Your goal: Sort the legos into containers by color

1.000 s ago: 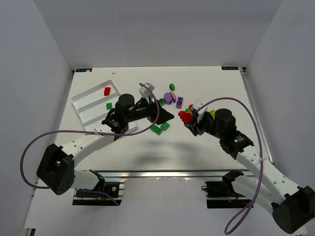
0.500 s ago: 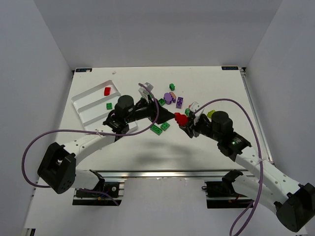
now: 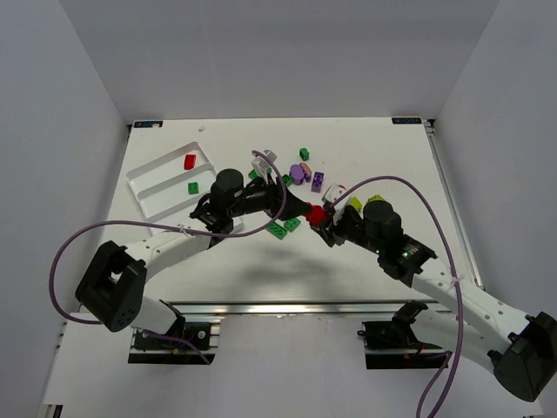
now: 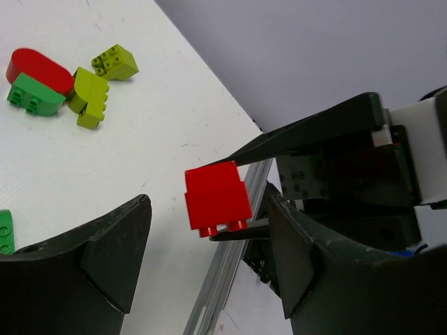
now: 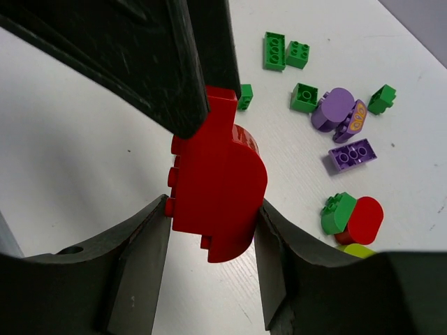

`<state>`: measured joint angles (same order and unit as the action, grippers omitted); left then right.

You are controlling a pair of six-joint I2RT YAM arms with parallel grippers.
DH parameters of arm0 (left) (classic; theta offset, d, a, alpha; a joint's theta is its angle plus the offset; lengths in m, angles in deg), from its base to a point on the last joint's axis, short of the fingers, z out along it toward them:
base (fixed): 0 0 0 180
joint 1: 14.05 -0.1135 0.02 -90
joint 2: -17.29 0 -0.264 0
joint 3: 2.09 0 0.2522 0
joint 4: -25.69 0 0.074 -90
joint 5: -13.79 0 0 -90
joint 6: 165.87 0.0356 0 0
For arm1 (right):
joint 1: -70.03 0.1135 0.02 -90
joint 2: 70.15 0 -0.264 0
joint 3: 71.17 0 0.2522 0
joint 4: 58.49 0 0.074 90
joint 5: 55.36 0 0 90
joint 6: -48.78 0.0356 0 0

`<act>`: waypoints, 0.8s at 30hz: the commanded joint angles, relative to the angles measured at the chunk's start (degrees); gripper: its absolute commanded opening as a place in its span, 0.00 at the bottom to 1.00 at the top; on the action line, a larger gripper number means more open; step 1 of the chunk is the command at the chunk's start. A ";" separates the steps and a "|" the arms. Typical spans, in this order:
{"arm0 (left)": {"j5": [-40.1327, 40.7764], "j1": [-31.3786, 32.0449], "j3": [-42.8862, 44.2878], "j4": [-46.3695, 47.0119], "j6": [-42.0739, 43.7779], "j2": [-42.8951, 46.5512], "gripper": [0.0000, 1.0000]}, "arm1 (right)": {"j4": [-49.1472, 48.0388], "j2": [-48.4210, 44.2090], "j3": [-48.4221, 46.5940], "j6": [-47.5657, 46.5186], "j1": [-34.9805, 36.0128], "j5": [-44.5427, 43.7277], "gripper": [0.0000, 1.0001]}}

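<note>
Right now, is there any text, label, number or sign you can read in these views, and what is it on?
No text can be read in any view.
Far-left sticker at the table corner: too small to read.
Far-right sticker at the table corner: too small to read.
Purple brick: an orange print, too blurred to tell whether it is lettering.

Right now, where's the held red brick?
Top view, mid-table: brick gripped in the right fingers, between the open left fingers, right of two green bricks.
</note>
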<state>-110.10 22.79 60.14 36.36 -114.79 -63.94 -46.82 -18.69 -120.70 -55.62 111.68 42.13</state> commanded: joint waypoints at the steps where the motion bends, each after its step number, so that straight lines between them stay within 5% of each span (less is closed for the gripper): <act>1: -1.01 -0.19 1.10 -0.60 -0.55 -0.59 0.77 | -4.94 -0.57 0.17 -0.64 1.50 -4.75 0.00; 12: 0.93 -0.19 1.63 -1.84 -0.02 -0.68 0.71 | -7.14 1.36 0.96 -1.52 5.28 -9.42 0.00; 20: -1.18 -0.19 2.42 -1.84 -0.55 -2.00 0.45 | -8.19 1.19 1.40 -2.04 6.08 -11.61 0.00; 24: -1.53 -0.19 2.86 -2.63 -0.64 -2.70 0.41 | -9.16 1.10 1.75 -2.22 6.08 -13.89 0.00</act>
<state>-110.10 22.79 60.95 34.41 -115.88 -66.32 -51.38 -16.81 -118.89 -57.30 117.47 31.27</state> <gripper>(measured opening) 0.470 0.531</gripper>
